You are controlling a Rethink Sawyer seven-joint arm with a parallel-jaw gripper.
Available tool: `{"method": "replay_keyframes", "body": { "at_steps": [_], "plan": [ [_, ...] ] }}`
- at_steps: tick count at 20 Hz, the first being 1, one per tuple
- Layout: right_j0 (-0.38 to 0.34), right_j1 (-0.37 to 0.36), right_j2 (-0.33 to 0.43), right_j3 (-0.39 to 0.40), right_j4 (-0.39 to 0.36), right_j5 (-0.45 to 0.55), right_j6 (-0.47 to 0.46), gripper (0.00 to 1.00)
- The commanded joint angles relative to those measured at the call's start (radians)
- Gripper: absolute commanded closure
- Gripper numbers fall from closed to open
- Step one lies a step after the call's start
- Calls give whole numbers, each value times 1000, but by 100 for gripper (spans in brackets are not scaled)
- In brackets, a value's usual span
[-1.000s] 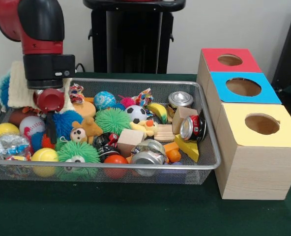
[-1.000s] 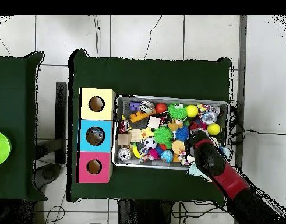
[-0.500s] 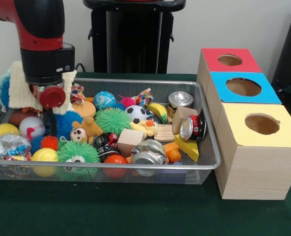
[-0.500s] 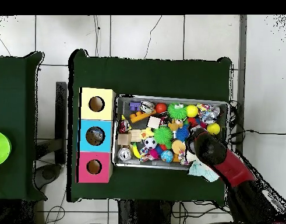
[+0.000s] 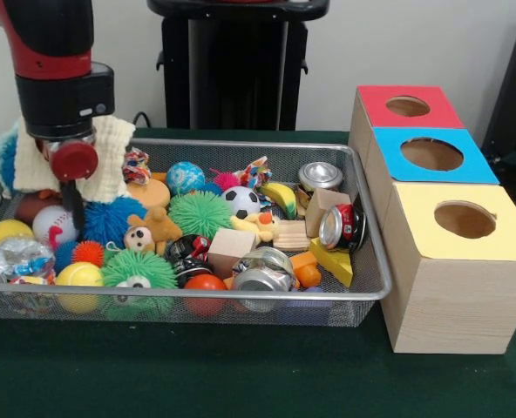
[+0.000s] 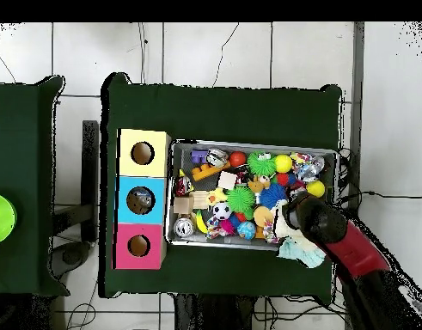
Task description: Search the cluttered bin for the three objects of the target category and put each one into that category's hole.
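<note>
Front view, from the left: a crumpled clear bottle (image 5: 18, 258) lies in the wire-mesh bin (image 5: 241, 144) toward the counter's front-left corner, beside a yellow ball (image 5: 79, 275). The tool (image 5: 69, 205) hangs just above and behind it, under the red and black arm (image 5: 56, 52). I cannot tell whether the tool is apart or together. The coming move likely turns on this: the bottle sits toward the counter's front edge from the tool and slightly left, its long axis unclear. The blue-topped hole (image 5: 431, 154) is well apart, at the counter's right edge. Overhead view hides the tool beneath the arm (image 6: 315, 220) but shows clear plastic (image 6: 305, 164) packed into the bin's corner.
</note>
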Motion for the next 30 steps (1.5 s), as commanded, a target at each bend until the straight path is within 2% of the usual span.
{"method": "replay_keyframes", "body": {
  "at_steps": [1,6,8,12,16,18,20,23,27,30],
  "plan": [
    [-14,-58,26,-96,53,177,90,0],
    [18,-54,-36,-181,-7,280,26,0],
    [9,-38,-35,-198,-23,277,10,0],
    [7,-43,-31,-164,-28,221,38,0],
    [12,-83,-53,-68,-16,67,133,0],
    [4,-105,-61,11,-10,-55,203,0],
    [-63,-109,-1,95,-23,-193,245,0],
    [-178,-86,103,172,-68,-338,271,0],
    [-240,-21,166,214,-116,-553,348,0],
    [-265,9,189,229,-131,-637,364,0]
  ]
}}
